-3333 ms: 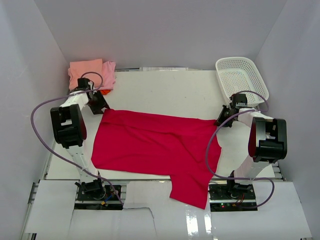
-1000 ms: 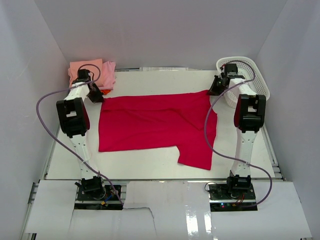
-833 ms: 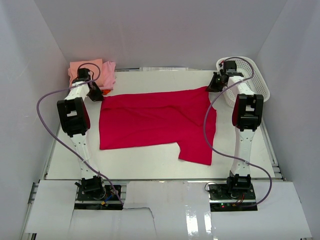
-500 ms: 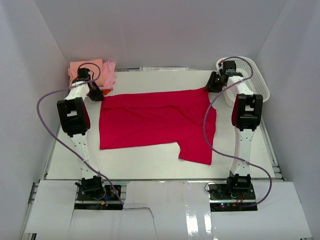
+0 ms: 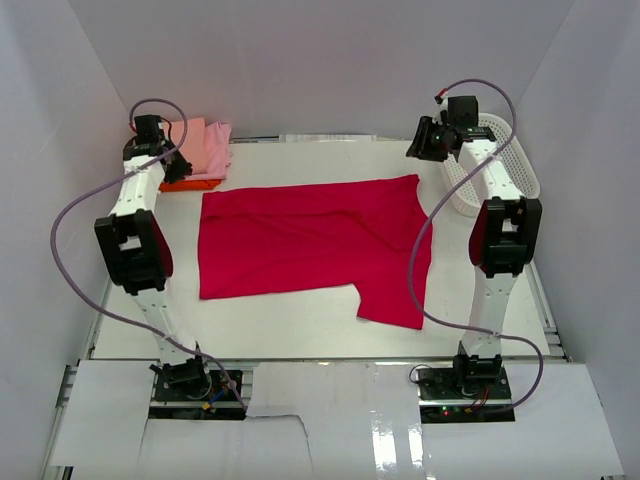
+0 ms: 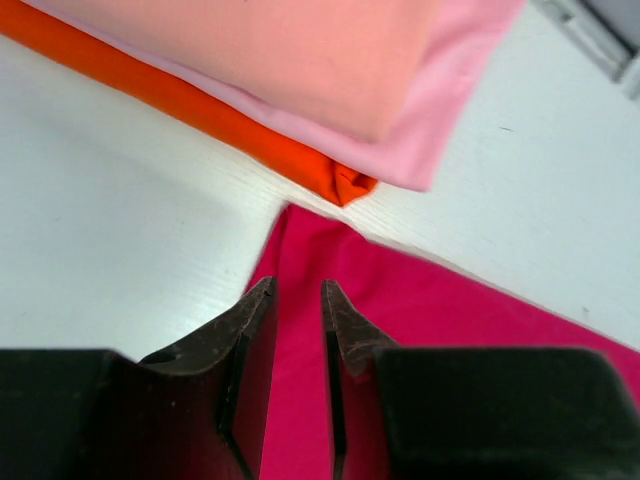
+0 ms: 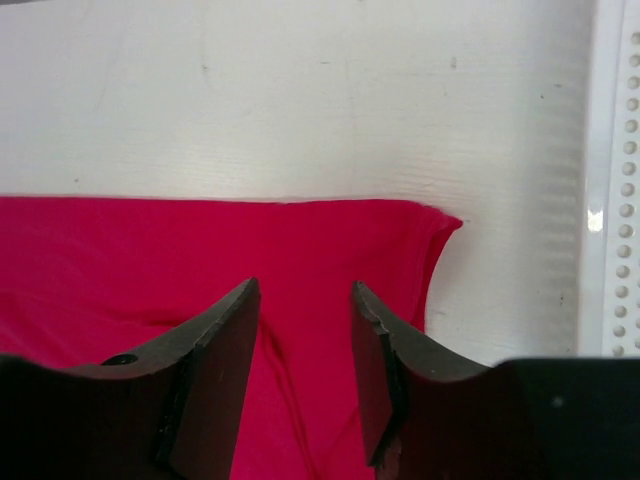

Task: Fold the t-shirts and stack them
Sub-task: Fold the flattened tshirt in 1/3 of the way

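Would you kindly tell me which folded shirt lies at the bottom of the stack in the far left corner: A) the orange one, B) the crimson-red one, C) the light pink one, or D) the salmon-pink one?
A: in the left wrist view the orange shirt shows beneath the light pink shirt, with the salmon-pink shirt on top.

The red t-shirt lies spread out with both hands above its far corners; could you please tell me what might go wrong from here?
1. The red t-shirt's far-left corner nearly touches the orange shirt under the folded stack; the left hand could snag both there.
2. The right hand hovers close to the white basket and might bump it.
3. Creases near the sleeve may get folded in.
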Controlling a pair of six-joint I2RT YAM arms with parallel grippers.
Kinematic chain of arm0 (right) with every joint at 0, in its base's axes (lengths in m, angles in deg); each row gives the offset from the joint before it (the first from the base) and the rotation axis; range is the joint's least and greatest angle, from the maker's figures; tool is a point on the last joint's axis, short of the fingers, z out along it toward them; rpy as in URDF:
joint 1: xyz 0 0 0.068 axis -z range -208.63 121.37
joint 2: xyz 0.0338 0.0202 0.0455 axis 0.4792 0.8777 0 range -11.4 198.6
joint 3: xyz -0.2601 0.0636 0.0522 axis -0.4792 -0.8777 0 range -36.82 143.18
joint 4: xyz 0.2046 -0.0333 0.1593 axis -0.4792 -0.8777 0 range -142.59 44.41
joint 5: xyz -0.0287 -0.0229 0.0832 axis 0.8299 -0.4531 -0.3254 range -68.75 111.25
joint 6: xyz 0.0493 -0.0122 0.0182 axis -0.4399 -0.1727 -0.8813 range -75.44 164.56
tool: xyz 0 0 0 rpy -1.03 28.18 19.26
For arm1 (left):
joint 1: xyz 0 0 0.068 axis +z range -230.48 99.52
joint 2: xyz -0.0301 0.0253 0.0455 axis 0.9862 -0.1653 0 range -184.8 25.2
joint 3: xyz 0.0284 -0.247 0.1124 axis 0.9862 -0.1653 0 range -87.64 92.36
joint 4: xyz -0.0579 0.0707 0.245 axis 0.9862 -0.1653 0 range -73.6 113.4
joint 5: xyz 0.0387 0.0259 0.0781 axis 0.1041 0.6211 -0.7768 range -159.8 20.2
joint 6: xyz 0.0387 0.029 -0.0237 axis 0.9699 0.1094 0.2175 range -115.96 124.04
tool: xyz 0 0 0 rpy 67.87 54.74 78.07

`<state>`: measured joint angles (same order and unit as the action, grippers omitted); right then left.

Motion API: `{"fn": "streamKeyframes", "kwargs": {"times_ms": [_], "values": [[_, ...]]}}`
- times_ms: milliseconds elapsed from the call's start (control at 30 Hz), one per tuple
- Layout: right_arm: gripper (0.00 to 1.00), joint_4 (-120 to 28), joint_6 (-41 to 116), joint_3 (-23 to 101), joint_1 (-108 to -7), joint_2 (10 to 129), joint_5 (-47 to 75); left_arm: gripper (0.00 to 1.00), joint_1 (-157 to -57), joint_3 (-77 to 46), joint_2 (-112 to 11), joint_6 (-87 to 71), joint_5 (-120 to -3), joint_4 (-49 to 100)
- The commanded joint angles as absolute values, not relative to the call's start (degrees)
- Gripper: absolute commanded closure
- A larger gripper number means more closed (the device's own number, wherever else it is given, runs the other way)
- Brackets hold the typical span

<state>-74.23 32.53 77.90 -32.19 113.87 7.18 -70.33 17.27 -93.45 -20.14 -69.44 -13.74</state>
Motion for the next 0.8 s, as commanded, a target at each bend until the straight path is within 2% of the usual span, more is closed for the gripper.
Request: {"fn": "streamKeyframes", "kwargs": {"times_ms": [0, 133, 367, 567, 633, 667, 767], "values": [[0.51, -76.53, 36.20, 73.94, -35.13, 107.08, 9.46, 0.65, -70.02, 12.75, -83.97, -18.55, -67.54, -13.33], [0.48, -76.44, 39.36, 68.04, -39.17, 102.51, 6.50, 0.65, -71.69, 7.73, -78.26, -16.71, -65.32, -13.51], [0.44, -76.62, 42.62, 64.61, -45.06, 102.85, -0.11, 0.65, -77.05, 2.37, -75.08, -11.96, -73.92, -14.21], [0.37, -76.00, 40.53, 66.97, -52.45, 106.63, 1.64, 0.62, -76.88, -1.24, -76.75, -15.02, -67.98, -14.13], [0.41, -76.00, 39.99, 69.52, -54.82, 109.00, 2.09, 0.62, -75.92, -2.90, -77.10, -16.86, -65.59, -12.91], [0.50, -75.83, 39.47, 70.31, -55.43, 109.79, 2.52, 0.62, -75.48, -3.69, -76.93, -17.66, -64.28, -12.29], [0.55, -76.53, 37.71, 74.62, -57.72, 113.92, 1.82, 0.62, -73.63, -7.30, -75.70, -20.03, -59.00, -8.77]]}}
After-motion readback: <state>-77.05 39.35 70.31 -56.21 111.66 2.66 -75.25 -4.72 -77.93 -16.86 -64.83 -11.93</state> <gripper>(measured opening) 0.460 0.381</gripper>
